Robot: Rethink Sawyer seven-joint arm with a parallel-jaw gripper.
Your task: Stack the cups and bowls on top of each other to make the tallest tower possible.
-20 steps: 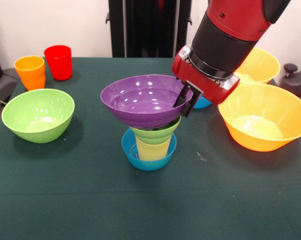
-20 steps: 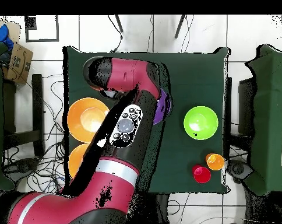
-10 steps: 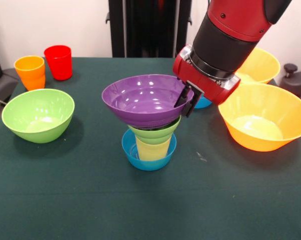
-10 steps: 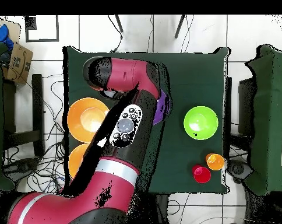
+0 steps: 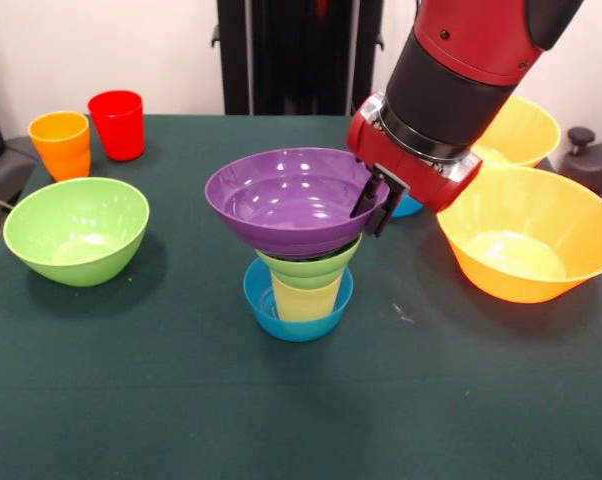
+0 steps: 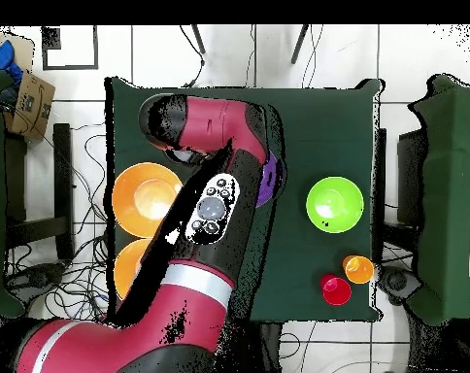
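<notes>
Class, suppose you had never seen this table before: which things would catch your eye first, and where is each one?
At the table's middle, the red arm's gripper clamps the rim of the purple bowl atop the tower: small blue bowl, yellow cup, small green bowl. Two big orange bowls glow at the front view's right. The large green bowl sits at its left.

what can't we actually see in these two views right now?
- Overhead view: the arm covers the stack; only a sliver of the purple bowl shows.
- Front view: the purple bowl hides whether it rests fully on the small green bowl.
- Front view: the second small blue bowl is mostly behind the gripper.
- Front view: the far orange bowl is partly behind the arm.
</notes>
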